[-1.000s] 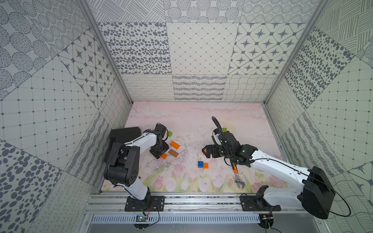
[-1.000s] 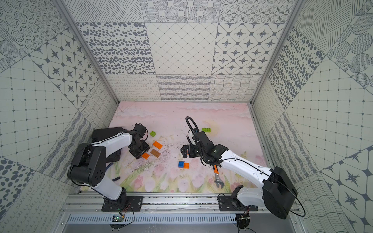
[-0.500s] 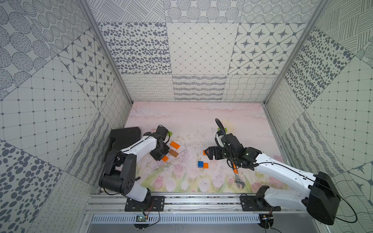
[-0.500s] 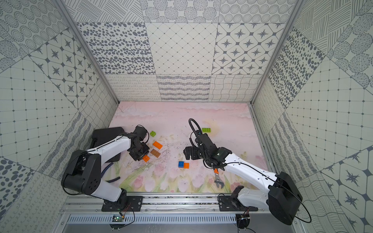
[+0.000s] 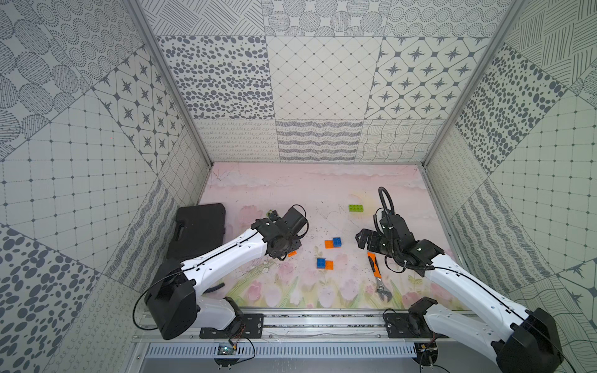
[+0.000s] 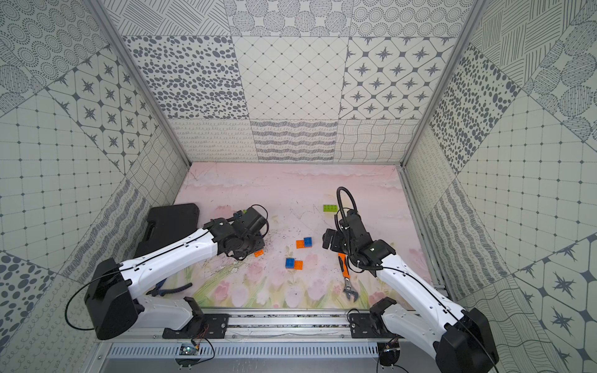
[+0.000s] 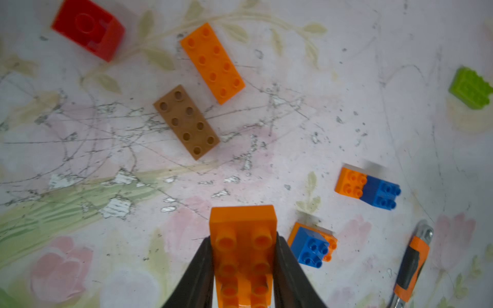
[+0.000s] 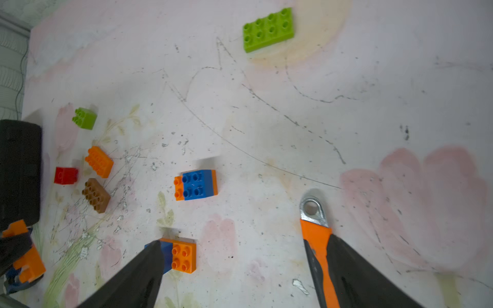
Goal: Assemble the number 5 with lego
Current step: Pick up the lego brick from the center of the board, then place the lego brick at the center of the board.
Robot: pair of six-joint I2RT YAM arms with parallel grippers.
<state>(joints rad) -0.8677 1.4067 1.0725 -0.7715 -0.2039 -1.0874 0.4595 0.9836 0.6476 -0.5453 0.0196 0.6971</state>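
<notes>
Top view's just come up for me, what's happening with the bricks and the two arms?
The left gripper is shut on an oblong orange studded lego brick, held above the scuffed floral mat. The right gripper is open and empty, over the mat near the orange-handled metal wrench. Two small orange-and-blue brick pairs lie between the arms; no 5 yet.

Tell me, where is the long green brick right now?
In both top views the long green brick lies alone toward the back wall, beyond the right claw.
</notes>
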